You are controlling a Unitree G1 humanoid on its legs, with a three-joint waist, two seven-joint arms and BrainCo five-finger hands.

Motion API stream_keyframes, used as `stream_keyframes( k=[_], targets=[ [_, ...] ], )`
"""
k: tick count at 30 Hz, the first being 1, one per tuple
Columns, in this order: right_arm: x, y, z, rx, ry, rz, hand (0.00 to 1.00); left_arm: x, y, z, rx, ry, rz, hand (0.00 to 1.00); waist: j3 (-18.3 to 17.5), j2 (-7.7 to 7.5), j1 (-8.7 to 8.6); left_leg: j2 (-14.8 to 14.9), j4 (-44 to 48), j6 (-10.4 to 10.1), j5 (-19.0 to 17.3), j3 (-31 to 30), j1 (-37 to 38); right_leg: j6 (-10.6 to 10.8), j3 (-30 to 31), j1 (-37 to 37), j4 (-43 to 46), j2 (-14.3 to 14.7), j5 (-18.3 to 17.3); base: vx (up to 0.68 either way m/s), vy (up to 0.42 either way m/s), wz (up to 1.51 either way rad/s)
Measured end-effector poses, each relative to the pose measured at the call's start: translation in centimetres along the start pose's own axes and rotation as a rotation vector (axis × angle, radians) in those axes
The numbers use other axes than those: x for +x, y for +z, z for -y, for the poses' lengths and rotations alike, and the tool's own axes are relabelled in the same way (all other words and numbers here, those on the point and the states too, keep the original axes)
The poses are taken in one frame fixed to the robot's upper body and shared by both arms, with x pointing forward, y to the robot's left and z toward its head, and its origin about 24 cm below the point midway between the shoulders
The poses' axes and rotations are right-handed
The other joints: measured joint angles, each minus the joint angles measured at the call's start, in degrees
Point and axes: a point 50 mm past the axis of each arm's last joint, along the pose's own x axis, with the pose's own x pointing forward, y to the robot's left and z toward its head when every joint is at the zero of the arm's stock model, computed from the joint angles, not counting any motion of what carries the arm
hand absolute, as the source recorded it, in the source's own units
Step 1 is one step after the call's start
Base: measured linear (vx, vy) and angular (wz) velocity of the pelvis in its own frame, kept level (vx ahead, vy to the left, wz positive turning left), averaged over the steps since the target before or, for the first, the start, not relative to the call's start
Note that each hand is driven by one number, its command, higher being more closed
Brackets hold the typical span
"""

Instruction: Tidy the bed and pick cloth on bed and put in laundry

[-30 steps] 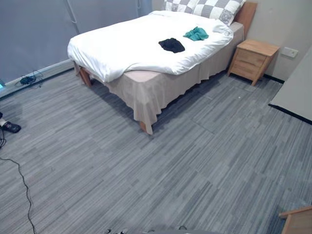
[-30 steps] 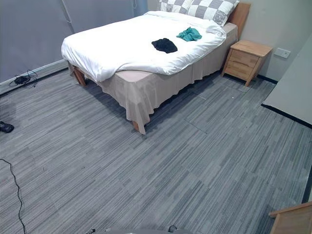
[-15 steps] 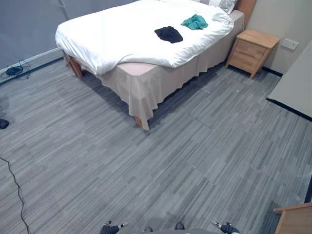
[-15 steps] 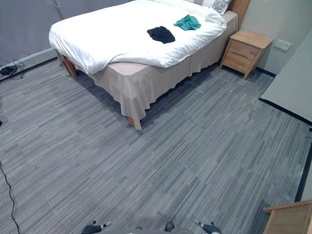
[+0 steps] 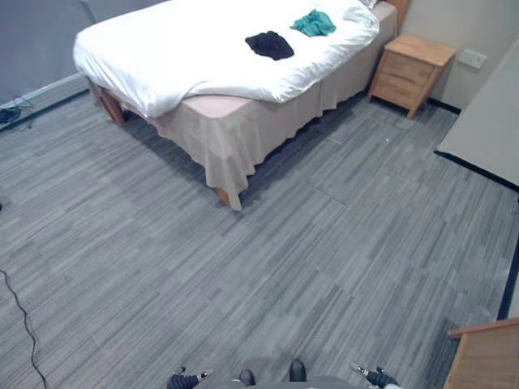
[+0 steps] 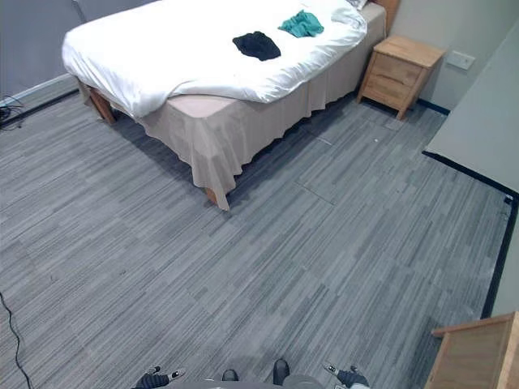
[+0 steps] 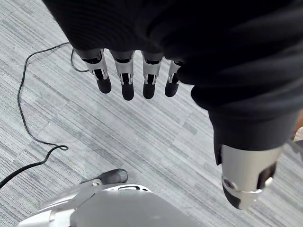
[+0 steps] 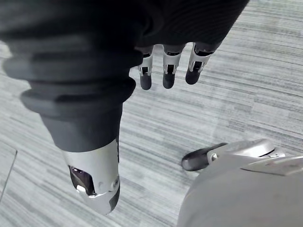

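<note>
Camera's tipped down since a sec ago; cloths haven't shifted. Near: L hand & R hand hang over floor, fingers straight, holding nothing. Far: black cloth & teal cloth lie apart on bed; nightstand just right.

You have a light wooden nightstand with drawers standing on the grey striped carpet floor. A white wall socket sits just beside the nightstand, and a wooden furniture corner lies well apart from it.
</note>
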Motion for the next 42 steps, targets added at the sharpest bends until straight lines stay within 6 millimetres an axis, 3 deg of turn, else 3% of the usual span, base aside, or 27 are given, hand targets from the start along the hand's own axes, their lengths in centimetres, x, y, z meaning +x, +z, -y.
stream_keyframes(
  k=[2,3,4,6,8,10,11,12,14,15,16,18,19,20,22,23,25,27,28,29,30,32,33,35,38,39,42],
  targets=[
    [0.0,0.1,-0.4,0.020,0.008,0.003,0.00,0.1,0.5,-0.5,0.009,0.010,0.012,0.00,0.7,-0.21,-0.03,-0.2,0.5,0.2,-1.5,-0.2,0.1,2.8,-1.2,-4.2,9.9,-0.8,-5.1,0.04,-0.030,0.06],
    [0.0,0.4,-0.1,0.028,0.001,0.012,0.00,0.2,0.9,-0.2,0.011,0.003,0.021,0.00,1.9,-0.04,0.02,-0.1,0.6,0.8,-3.0,-0.3,1.2,6.2,-2.7,-9.1,22.6,-1.6,-7.2,0.00,-0.032,0.04],
    [0.0,0.5,0.0,0.029,-0.003,0.017,0.00,0.2,1.0,-0.3,0.012,0.005,0.023,0.00,2.2,0.00,-0.06,-0.1,1.3,0.8,-3.9,-0.6,1.9,7.1,-4.3,-13.1,31.4,-2.7,-7.4,0.04,-0.041,0.24],
    [0.0,0.0,-0.1,0.035,-0.002,0.004,0.00,0.3,0.8,-0.4,-0.001,0.004,0.010,0.00,2.9,-0.36,-1.35,0.1,2.6,1.3,-5.4,-1.8,3.8,5.7,-9.3,-18.4,43.4,-7.8,-9.6,0.15,-0.038,0.41],
    [0.0,-0.1,0.0,0.057,-0.011,-0.002,0.00,0.3,1.0,-0.4,-0.003,0.003,0.009,0.00,3.1,-0.10,-1.61,1.5,3.4,0.7,-6.8,-2.7,4.7,4.7,-13.2,-20.7,37.8,-11.1,-10.4,0.29,-0.070,0.28],
    [0.0,0.0,0.1,0.067,-0.014,-0.001,0.00,0.4,1.8,-0.2,-0.007,-0.001,0.028,0.00,3.8,0.87,-1.98,4.5,3.4,-1.1,-8.1,-3.3,5.7,4.3,-15.1,-20.9,20.2,-10.8,-5.3,0.43,-0.176,0.23],
    [0.0,0.0,0.0,0.068,-0.013,-0.005,0.00,0.5,2.4,-0.3,-0.005,0.001,0.042,0.00,4.1,0.37,-2.12,5.6,2.9,-2.5,-8.9,-3.4,6.8,5.5,-15.5,-21.0,7.3,-10.9,1.1,0.52,-0.270,0.11],
    [0.0,-0.2,-0.2,0.070,-0.008,-0.009,0.00,0.6,2.8,-0.8,-0.002,0.013,0.052,0.00,4.7,-0.78,-2.21,5.9,3.0,-4.4,-10.0,-3.3,8.3,6.9,-14.9,-22.3,1.7,-11.9,3.9,0.55,-0.289,0.11],
    [-0.1,-0.6,0.1,0.071,-0.014,-0.020,0.00,0.7,2.6,-0.8,-0.007,0.014,0.044,0.00,5.1,-1.11,-3.91,7.3,2.2,-4.8,-12.5,-3.4,11.9,7.1,-14.6,-23.1,3.0,-13.6,4.6,0.61,-0.364,0.27],
    [-0.1,-0.6,0.5,0.091,-0.028,-0.022,0.00,0.6,2.8,-0.2,-0.020,0.001,0.053,0.00,5.6,0.71,-3.82,9.5,2.7,-5.0,-12.0,-2.6,14.6,5.7,-14.9,-23.7,8.0,-11.6,9.7,0.67,-0.395,0.08],
    [0.0,-0.6,0.7,0.106,-0.036,-0.020,0.00,0.6,2.8,0.3,-0.024,-0.010,0.054,0.00,5.4,1.51,-3.34,10.5,5.0,-6.2,-10.6,-1.8,14.2,5.0,-15.1,-24.4,10.4,-10.8,10.2,0.71,-0.459,-0.27],
    [0.0,-0.1,0.9,0.128,-0.043,-0.008,0.00,0.5,3.0,0.3,-0.055,-0.014,0.069,0.00,5.6,2.17,-3.39,13.7,22.7,-6.4,-7.1,-2.3,7.2,0.2,-16.0,-23.2,12.3,-8.8,10.1,0.62,-0.516,-0.27],
    [0.0,0.0,0.9,0.127,-0.044,-0.008,0.00,0.5,3.2,0.4,-0.069,-0.016,0.077,0.00,6.0,3.30,-3.29,16.9,37.3,-6.2,0.7,-3.8,1.2,-2.0,-16.4,-19.7,11.1,-6.6,7.9,0.69,-0.541,-0.40],
    [0.1,0.1,1.1,0.116,-0.049,-0.005,0.00,0.5,3.0,0.2,-0.089,-0.009,0.078,0.00,6.4,3.85,-2.96,19.6,52.7,-6.7,4.8,-5.8,-5.0,-3.3,-16.1,-15.6,9.5,-3.7,6.3,0.69,-0.474,-0.50],
    [0.1,0.6,0.9,0.081,-0.039,0.008,0.00,0.5,3.4,-0.3,-0.107,0.011,0.097,0.00,7.8,3.98,-1.46,21.4,70.4,-6.7,2.9,-6.0,-10.5,-5.0,-14.2,-7.6,7.2,-0.5,4.5,0.69,-0.345,-0.66],
    [0.2,0.9,0.4,0.062,-0.025,0.017,0.00,0.5,3.7,-0.9,-0.108,0.026,0.110,0.00,8.4,2.89,-0.53,21.4,74.3,-5.3,0.8,-4.2,-13.7,-5.4,-13.0,-3.1,5.4,0.1,3.6,0.59,-0.275,-0.61],
    [0.3,1.9,0.2,0.029,-0.018,0.044,0.00,0.5,4.2,-1.4,-0.127,0.052,0.135,0.00,8.8,1.94,0.25,20.8,69.7,-4.3,-1.6,0.2,-18.8,-5.0,-11.6,2.3,1.9,0.0,1.9,0.53,-0.181,-0.28],
    [0.4,3.5,-0.4,0.009,-0.011,0.079,0.00,0.4,4.6,-1.5,-0.149,0.057,0.150,0.00,9.0,1.12,1.29,17.2,49.3,-5.5,-4.2,8.3,-21.9,-3.4,-11.4,6.2,-0.3,-2.0,0.4,0.54,-0.075,-0.13],
    [0.5,3.6,-0.4,0.009,-0.012,0.082,0.00,0.4,4.6,-1.4,-0.150,0.055,0.151,0.00,9.0,1.02,1.49,16.7,46.3,-5.5,-4.2,9.8,-22.0,-3.2,-11.4,6.6,-0.6,-2.2,0.3,0.55,0.024,0.01],
    [0.5,4.0,-0.3,0.005,-0.014,0.093,0.00,0.4,4.6,-1.2,-0.153,0.051,0.151,0.00,8.9,0.93,1.84,14.0,33.3,-5.5,-3.3,16.7,-22.1,-1.6,-12.4,9.0,-2.7,-3.5,-0.8,0.36,0.054,0.15],
    [0.5,4.2,-0.2,0.002,-0.017,0.100,0.00,0.4,4.5,-1.1,-0.153,0.048,0.148,0.00,8.7,1.04,1.83,13.1,28.7,-4.8,-2.3,20.6,-21.9,-0.9,-13.3,9.9,-3.4,-3.9,-1.3,0.46,0.073,0.30],
    [0.5,4.4,0.1,-0.015,-0.025,0.112,0.00,0.2,3.6,-0.6,-0.154,0.036,0.122,0.00,7.7,1.92,1.83,11.3,20.5,2.1,1.6,32.3,-19.6,1.7,-15.8,13.9,-3.9,-3.6,-4.3,0.62,0.162,0.50],
    [0.4,3.4,0.6,-0.025,-0.038,0.092,0.00,0.1,2.3,-0.1,-0.159,0.024,0.083,0.00,5.8,2.69,1.79,9.3,17.0,11.8,2.6,32.6,-17.8,3.5,-17.1,16.2,-2.8,-2.9,-6.7,0.72,0.212,0.75],
    [0.3,2.1,0.0,-0.026,-0.021,0.056,0.00,0.2,2.0,-1.1,-0.140,0.042,0.069,0.00,3.8,-0.35,1.77,4.0,12.9,11.1,1.9,29.7,-15.2,6.7,-20.0,14.6,6.8,-7.1,-9.3,0.56,0.234,0.99],
    [0.2,1.7,-0.6,-0.048,0.010,0.043,0.00,0.3,1.6,-0.9,-0.129,0.034,0.050,0.00,3.6,-1.01,1.16,-0.4,8.5,9.2,0.9,22.3,-8.7,11.1,-18.1,1.9,42.7,-13.7,-7.2,0.49,0.210,1.23],
    [0.2,1.7,-0.6,-0.052,0.011,0.045,0.00,0.3,1.7,-0.8,-0.120,0.029,0.052,0.00,3.6,-1.01,0.78,-1.1,8.0,8.7,0.5,18.8,-6.5,11.0,-17.5,-1.0,47.4,-15.0,-8.1,0.47,0.083,1.63],
    [0.3,2.0,-0.6,-0.065,0.013,0.055,0.00,0.3,1.6,-0.8,-0.095,0.024,0.052,0.00,3.9,-0.34,0.62,-1.3,6.8,6.7,-0.5,11.2,-1.2,10.1,-15.2,-4.7,38.3,-15.5,-11.5,0.44,-0.063,1.54]
  ],
)
